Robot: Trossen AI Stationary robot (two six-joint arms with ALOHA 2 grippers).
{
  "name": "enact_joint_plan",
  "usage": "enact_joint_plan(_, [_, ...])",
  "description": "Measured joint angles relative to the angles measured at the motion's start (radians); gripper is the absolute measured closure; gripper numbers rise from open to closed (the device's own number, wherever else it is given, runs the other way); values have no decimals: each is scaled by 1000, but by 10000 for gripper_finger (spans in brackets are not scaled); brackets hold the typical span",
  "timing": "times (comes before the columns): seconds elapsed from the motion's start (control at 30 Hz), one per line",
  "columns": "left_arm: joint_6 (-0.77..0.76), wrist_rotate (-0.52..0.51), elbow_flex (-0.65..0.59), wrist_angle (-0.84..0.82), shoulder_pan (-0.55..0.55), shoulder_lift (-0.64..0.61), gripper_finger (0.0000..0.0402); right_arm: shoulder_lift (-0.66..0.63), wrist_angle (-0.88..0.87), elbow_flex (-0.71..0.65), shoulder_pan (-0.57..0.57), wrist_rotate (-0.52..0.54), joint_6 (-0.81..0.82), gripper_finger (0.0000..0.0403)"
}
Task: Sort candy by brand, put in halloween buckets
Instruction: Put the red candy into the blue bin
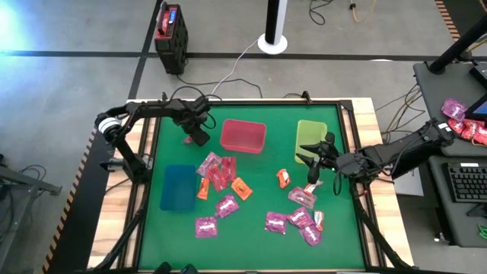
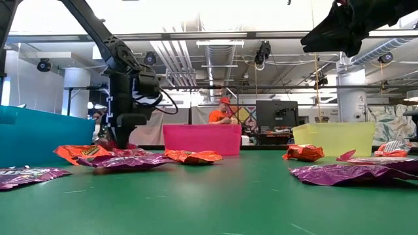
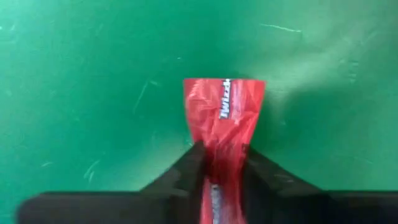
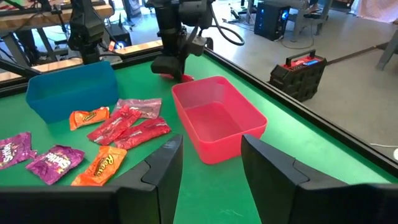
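The left gripper (image 1: 197, 137) sits low over the green-covered desk (image 1: 251, 243), just beside the pink-red rectangular plastic bin (image 1: 243, 136). Its fingers (image 3: 186, 171) are pinching a red shiny wrapped packet with white print (image 3: 224, 115), which still lies on the green surface beside that bin. On the bin's opposite side, past the lime green plastic bin (image 1: 310, 138), the right gripper (image 1: 316, 161) hovers above the desk with its fingers (image 4: 163, 165) spread apart and nothing between them. The dark blue plastic bin (image 1: 179, 187) stands farther from the pink-red bin, toward the desk's near edge. Magenta-pink, red and orange wrapped packets (image 1: 217, 172) lie scattered across the desk below the pink-red bin.
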Motion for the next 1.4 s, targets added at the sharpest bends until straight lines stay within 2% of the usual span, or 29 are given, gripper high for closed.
enact_joint_plan(0.1, [0,-7,-3,2,1,-10,390,0,0,0,0,0,0,248])
enact_joint_plan(0.27, [0,-13,-6,-2,2,-58,381,0,0,0,0,-2,0,243])
enact_joint_plan(0.47, [-13,4,-6,-36,-27,-214,396,0,0,0,0,-3,0,243])
enact_joint_plan(0.57, [15,85,-6,-21,-64,-316,395,0,0,0,0,-3,0,241])
enact_joint_plan(0.63, [59,180,-6,33,-104,-377,395,0,0,0,0,-2,0,242])
enact_joint_plan(0.73, [110,274,-9,209,-176,-442,395,0,0,0,0,-2,0,243])
enact_joint_plan(0.93, [176,285,-9,465,-306,-465,395,0,0,-1,0,-2,0,241])
enact_joint_plan(1.03, [185,313,-9,509,-371,-469,395,0,0,-4,0,-2,0,243])
enact_joint_plan(1.17, [168,411,-7,480,-486,-490,396,0,-1,-6,0,-2,0,240])
enact_joint_plan(1.23, [150,424,8,423,-559,-507,396,0,-1,-10,0,-3,0,239])
enact_joint_plan(1.4, [54,408,83,141,-761,-531,397,0,0,-22,0,-2,1,238])
